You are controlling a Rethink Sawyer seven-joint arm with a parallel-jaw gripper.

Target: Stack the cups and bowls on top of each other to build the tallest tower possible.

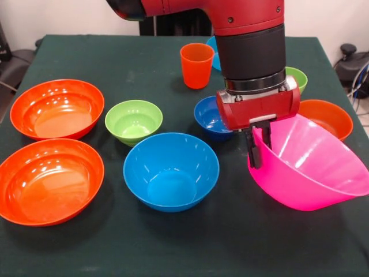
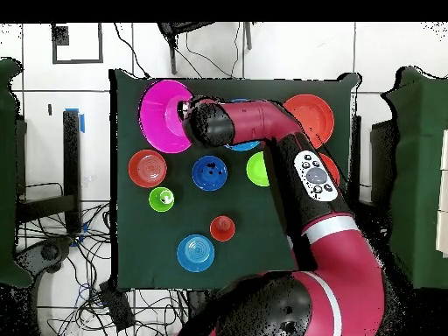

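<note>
My gripper (image 1: 260,140) is shut on the near-left rim of the large pink bowl (image 1: 314,167), which hangs tilted at the table's right side. I cannot tell if its underside touches the cloth. In the overhead view the gripper (image 2: 185,112) sits at the pink bowl's (image 2: 162,115) edge. The large blue bowl (image 1: 171,171) stands upright just left of it. Two large orange bowls (image 1: 56,108) (image 1: 49,180) stand at the left. The orange cup (image 1: 196,64) stands at the back. One lime green cup (image 1: 298,78) peeks out behind the gripper. No pile of bowls shows.
A small lime green bowl (image 1: 134,121), a dark blue bowl (image 1: 209,115) and a small orange bowl (image 1: 327,118) stand mid-table. A light blue bowl (image 2: 195,252) stands near the robot's base, mostly hidden by the arm in the front view. The table edge (image 1: 323,52) is close on the right.
</note>
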